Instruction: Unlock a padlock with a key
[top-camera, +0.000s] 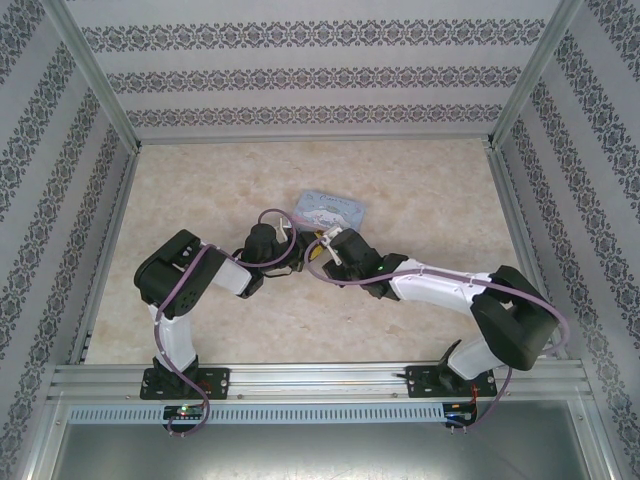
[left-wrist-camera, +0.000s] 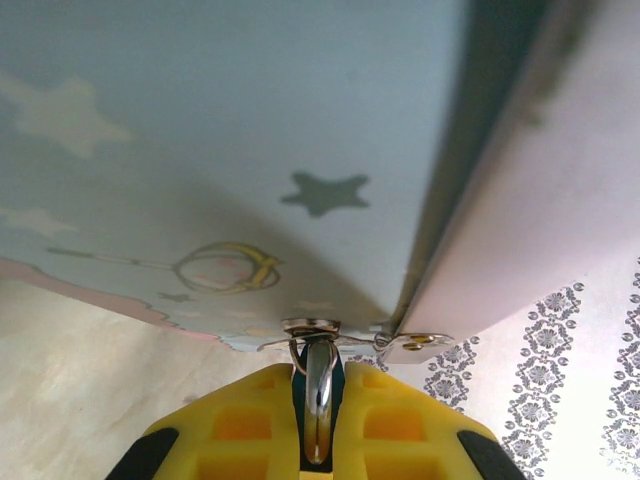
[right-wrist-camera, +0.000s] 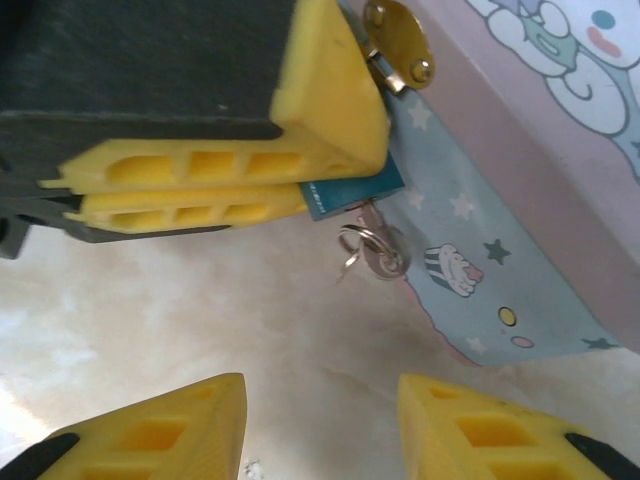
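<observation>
Padlock (right-wrist-camera: 352, 196), tiny blue metal, clear from right wrist: clenched in left hand (right-wrist-camera: 335, 185); right hand (right-wrist-camera: 320, 392) released, below.

Overhead view: you had bright, even, diffuse light, and the arms threw only soft, faint shadows on the bench (top-camera: 420, 180).

Left wrist: the tin box (left-wrist-camera: 250, 120) sat too close and read soft. A dark shadow band ran along its lid edge. Metal glinted hot between the fingers of the left pincer (left-wrist-camera: 318, 420).

Right wrist: the right pincer (right-wrist-camera: 320, 400) tips were blurred. The brass hasp (right-wrist-camera: 398, 40) glared, and the padlock (right-wrist-camera: 352, 195) lay in shade.
</observation>
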